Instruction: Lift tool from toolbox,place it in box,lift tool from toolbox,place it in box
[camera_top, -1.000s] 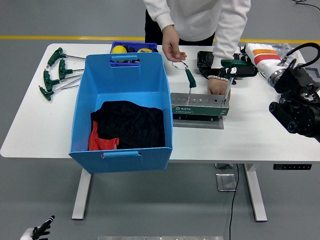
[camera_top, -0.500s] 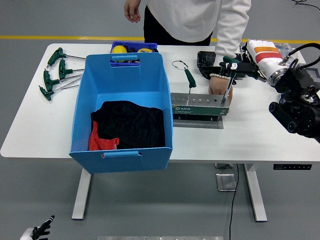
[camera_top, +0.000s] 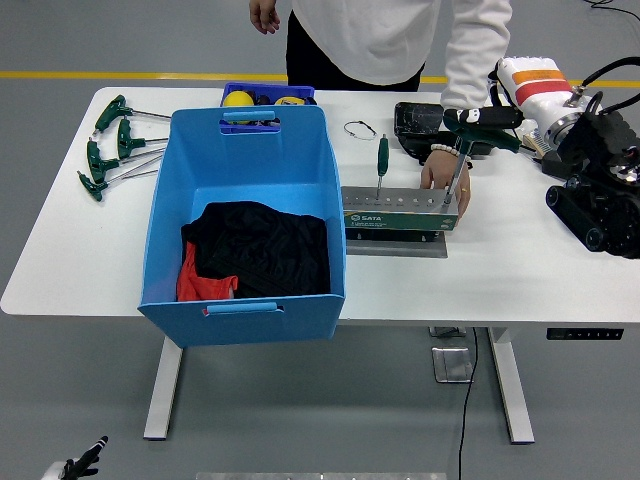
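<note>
Hand work first: the robot's right hand (camera_top: 487, 118) reaches in from the right over the far side of the counter (camera_top: 520, 270), and its dark fingers are wrapped around the green T-handle of a tool (camera_top: 458, 168) whose thin shaft runs down into the right end of the toolbox (camera_top: 400, 212). That toolbox is a low grey-green rack with a row of holes along its top, sitting on the counter just beside the right wall of the blue box (camera_top: 245, 225). A second tool, a green-handled driver (camera_top: 382, 160), stands upright in a hole near the rack's left end. Right behind the gripped shaft, a person's hand (camera_top: 440, 175), with a beaded band at the wrist, rests on the far right corner of the rack; the person stands at the far side in a white top, the other hand (camera_top: 264, 14) hanging up by the picture's top edge, well away from the counter. Inside the blue box lie a black cloth (camera_top: 265, 245) and a red one (camera_top: 195, 285) beneath its left edge. Left of the box, a cluster of green T-handle wrenches (camera_top: 110, 145) lies flat on the counter. Behind the box sits a small blue tray (camera_top: 262, 96) with something yellow in it. The robot's left hand (camera_top: 80, 465) shows only at the bottom left corner, below the counter, too small to read its fingers.
</note>
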